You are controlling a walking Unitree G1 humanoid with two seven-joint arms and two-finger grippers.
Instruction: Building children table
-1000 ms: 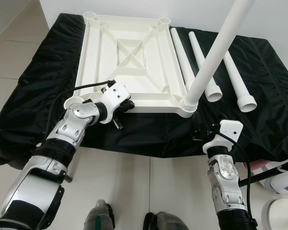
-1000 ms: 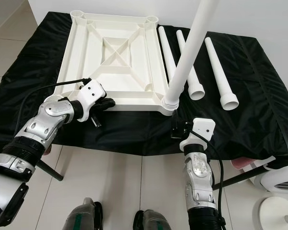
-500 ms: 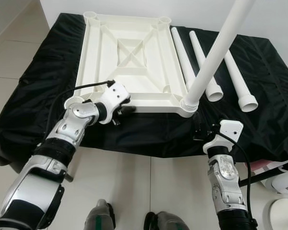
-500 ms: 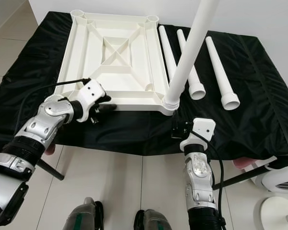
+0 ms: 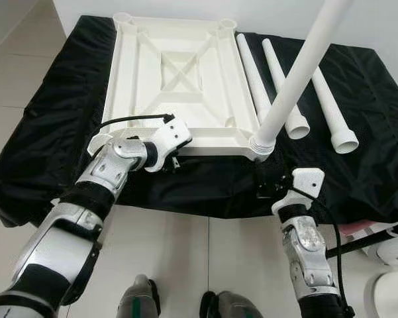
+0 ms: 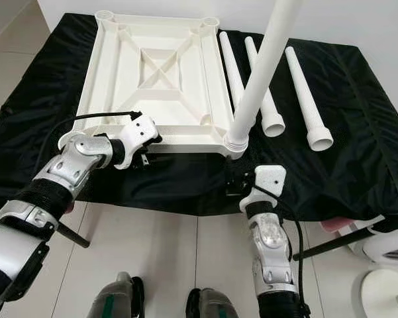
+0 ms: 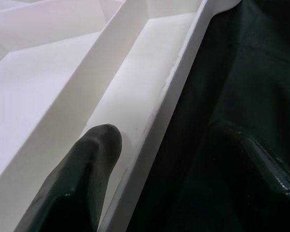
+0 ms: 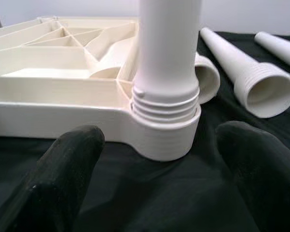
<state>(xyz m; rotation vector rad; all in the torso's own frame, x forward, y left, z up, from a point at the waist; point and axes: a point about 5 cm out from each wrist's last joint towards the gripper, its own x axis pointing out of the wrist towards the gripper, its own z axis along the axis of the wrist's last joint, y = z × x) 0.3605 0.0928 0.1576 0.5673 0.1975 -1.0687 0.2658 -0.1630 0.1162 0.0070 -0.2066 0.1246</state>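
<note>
Left eye view. White table top (image 5: 179, 73) upside down on black cloth (image 5: 46, 132), ribs upward. One leg (image 5: 298, 73) seated upright in the corner socket at 4 o'clock of the top. Three loose legs (image 5: 318, 93) flat on the cloth at 3 o'clock of the top, just beside its edge. Judged state: one leg of four fitted, three left; sockets at 11, 1 and 8 o'clock open. Left gripper (image 5: 175, 161) at the near edge of the top, around 6 o'clock. Right gripper (image 5: 263, 187) on the cloth just below the fitted leg's socket.

Right eye view. Same layout. Right gripper (image 6: 233, 187) apart from the socket (image 6: 233, 144), nothing between its fingers.

Left wrist view. Fingers (image 7: 82, 179) spread around the top's near rim (image 7: 159, 116): one inside the channel, touching or nearly touching the inner wall, the other outside over the cloth. Rim straddled, not visibly clamped.

Right wrist view. Fingers (image 8: 62, 169) wide apart, either side of the threaded socket (image 8: 166, 130), clear of it. Nothing held. Leg threads partly exposed above the collar; possibly not fully screwed home, as a judgement.
</note>
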